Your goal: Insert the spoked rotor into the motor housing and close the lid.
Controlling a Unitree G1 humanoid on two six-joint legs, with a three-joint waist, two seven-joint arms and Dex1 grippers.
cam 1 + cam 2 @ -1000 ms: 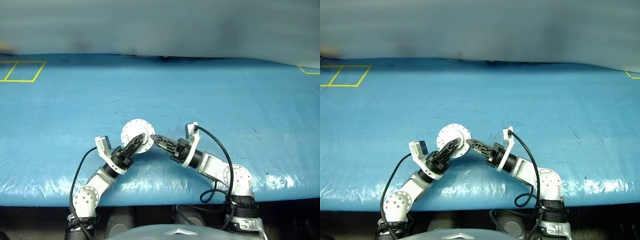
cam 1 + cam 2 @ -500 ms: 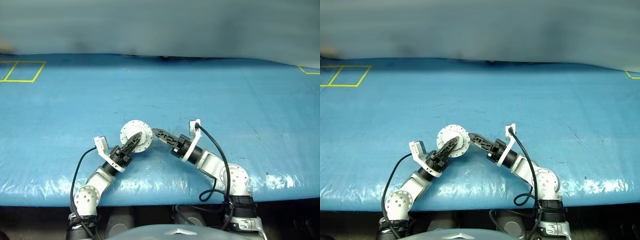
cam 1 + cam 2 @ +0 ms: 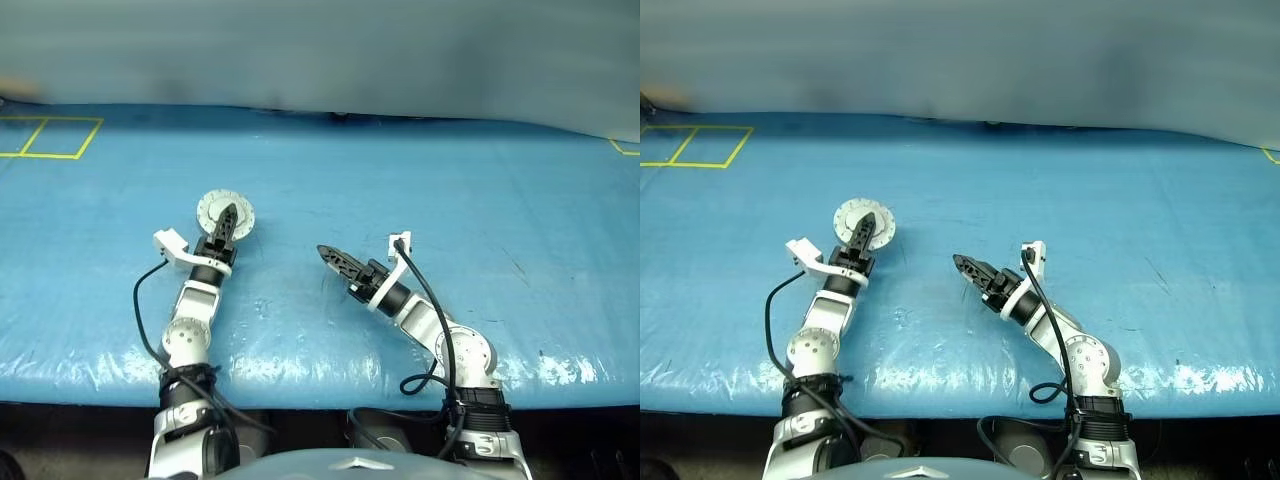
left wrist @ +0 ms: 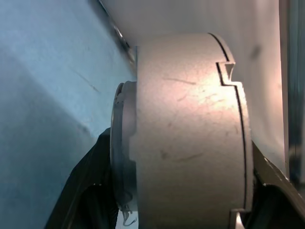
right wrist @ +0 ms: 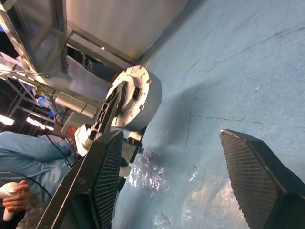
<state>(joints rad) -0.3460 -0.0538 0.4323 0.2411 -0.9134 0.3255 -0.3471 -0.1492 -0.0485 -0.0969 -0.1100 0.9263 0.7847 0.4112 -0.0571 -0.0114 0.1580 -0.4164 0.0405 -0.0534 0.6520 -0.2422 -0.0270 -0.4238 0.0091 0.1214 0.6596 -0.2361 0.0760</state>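
Left gripper (image 3: 227,222), clamped on the closed housing (image 3: 225,210), has carried it forward and away from the right gripper (image 3: 331,256), whose fingers have let go and stand apart, empty, so assembly looks done and placing remains.

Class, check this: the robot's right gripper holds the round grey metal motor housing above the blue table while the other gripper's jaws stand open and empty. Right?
Wrong arm. The left gripper holds the round grey metal motor housing above the blue table, as the left eye view shows; the right gripper is the open, empty one.
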